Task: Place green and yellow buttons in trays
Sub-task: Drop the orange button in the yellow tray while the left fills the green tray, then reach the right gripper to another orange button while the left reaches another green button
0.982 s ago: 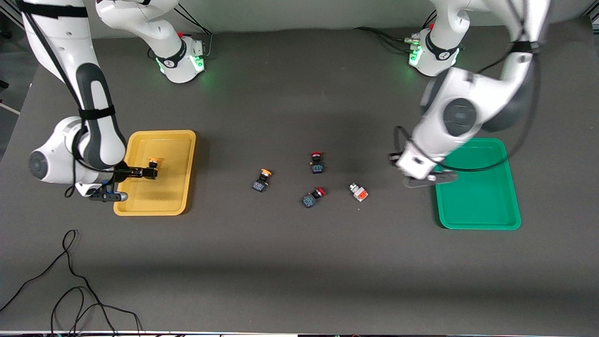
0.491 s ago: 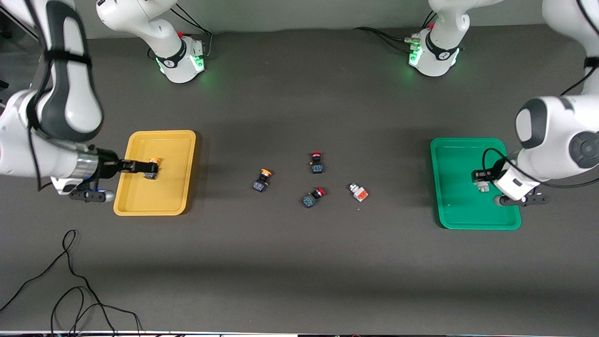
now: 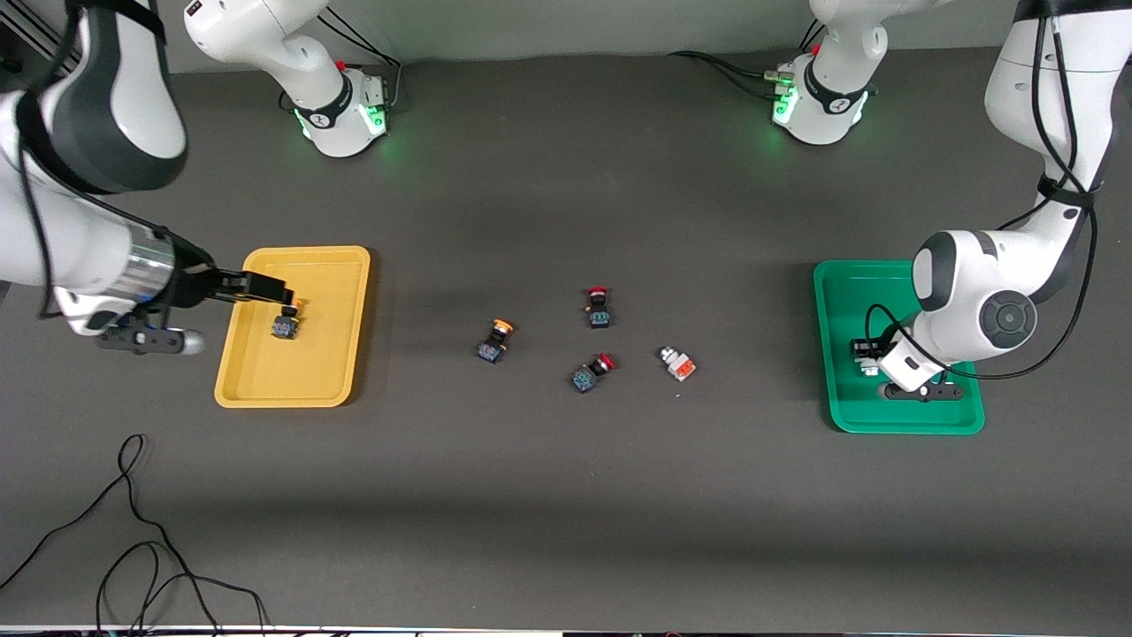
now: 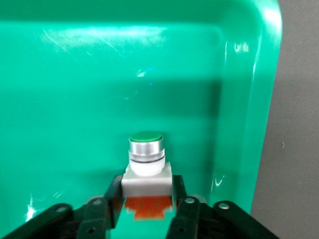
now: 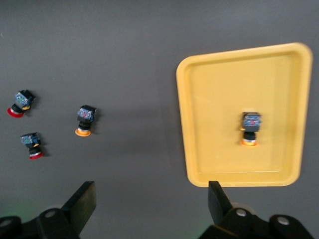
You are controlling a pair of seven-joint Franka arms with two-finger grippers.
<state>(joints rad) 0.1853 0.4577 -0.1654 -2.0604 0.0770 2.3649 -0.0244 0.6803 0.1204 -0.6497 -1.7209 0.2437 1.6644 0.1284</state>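
Observation:
A green button (image 4: 146, 149) with a white body stands in the green tray (image 3: 849, 301) (image 4: 75, 74). My left gripper (image 3: 865, 354) (image 4: 147, 182) is low in that tray, its fingers pressed on both sides of the white body. A yellow button (image 3: 285, 324) (image 5: 250, 127) lies loose in the yellow tray (image 3: 327, 265) (image 5: 214, 99). Above that tray my right gripper (image 3: 281, 292) (image 5: 149, 199) hangs open and empty. On the bare table between the trays lie a second yellow button (image 3: 495, 341) (image 5: 84, 119) and a second white-bodied green button (image 3: 677, 363).
Two red-capped switches (image 3: 599, 307) (image 3: 591, 373) lie on the table between the loose yellow and green buttons. A black cable (image 3: 133, 531) loops over the table's front corner at the right arm's end.
My right gripper let go of the yellow button in the yellow tray and rose off it. My left arm swung over to the green tray and lowered the green button into it.

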